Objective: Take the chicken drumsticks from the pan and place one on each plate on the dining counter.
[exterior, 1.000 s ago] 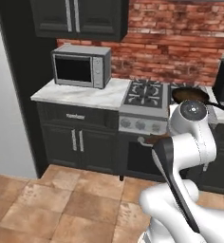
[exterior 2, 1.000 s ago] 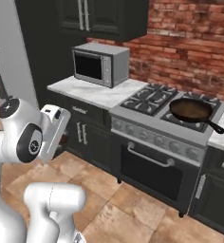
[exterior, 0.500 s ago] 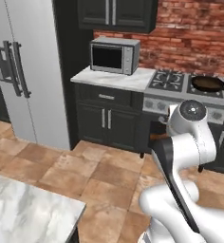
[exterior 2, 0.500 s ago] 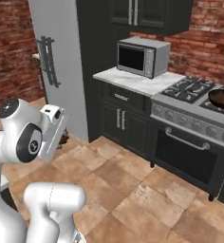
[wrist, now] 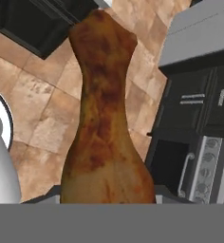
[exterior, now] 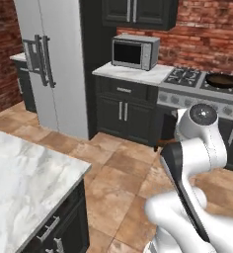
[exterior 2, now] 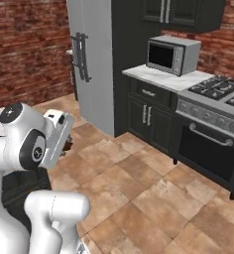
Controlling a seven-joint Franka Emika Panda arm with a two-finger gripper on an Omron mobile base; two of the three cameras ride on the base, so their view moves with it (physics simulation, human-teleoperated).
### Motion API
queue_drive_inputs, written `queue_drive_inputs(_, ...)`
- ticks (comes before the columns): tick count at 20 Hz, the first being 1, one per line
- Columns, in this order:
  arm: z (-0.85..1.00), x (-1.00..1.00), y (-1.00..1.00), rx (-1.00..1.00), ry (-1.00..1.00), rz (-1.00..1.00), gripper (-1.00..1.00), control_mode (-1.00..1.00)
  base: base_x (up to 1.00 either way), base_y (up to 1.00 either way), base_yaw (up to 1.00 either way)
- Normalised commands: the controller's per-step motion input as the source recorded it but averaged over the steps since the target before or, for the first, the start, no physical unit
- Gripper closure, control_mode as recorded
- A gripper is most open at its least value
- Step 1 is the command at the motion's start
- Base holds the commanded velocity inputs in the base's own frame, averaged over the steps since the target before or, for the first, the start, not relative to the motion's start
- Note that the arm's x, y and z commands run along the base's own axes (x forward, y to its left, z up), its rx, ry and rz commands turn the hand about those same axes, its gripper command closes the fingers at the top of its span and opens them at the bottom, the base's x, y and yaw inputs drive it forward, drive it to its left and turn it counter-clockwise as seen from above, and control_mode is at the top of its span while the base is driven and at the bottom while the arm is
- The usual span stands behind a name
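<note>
Hand view: a chicken drumstick (wrist: 104, 118) is pinched in the hand, fingertips hidden behind the meat. Pan (exterior: 223, 80) is seen on the stove, partly cut off; table (exterior: 24, 173) corner at lower left.

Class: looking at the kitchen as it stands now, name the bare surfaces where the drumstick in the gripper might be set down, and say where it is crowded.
Bare: the marble dining counter, its visible slab open up to its edge. Tighter: the small worktop between fridge and stove, mostly taken by the microwave. Crowded: the stove, burners plus the pan. The gripper holds a drumstick.
</note>
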Motion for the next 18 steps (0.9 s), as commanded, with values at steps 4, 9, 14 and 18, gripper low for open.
queue_drive_inputs(4,0.0,0.0,0.0,0.0,0.0,0.0,1.0,1.0,-0.66,1.0,0.17)
queue_drive_inputs(9,0.0,0.0,0.0,0.0,0.0,0.0,1.0,1.0,-0.83,1.0,0.14)
queue_drive_inputs(14,0.0,0.0,0.0,0.0,0.0,0.0,1.0,1.0,-0.73,1.0,0.13)
queue_drive_inputs(18,0.0,0.0,0.0,0.0,0.0,0.0,1.0,1.0,-0.43,1.0,0.16)
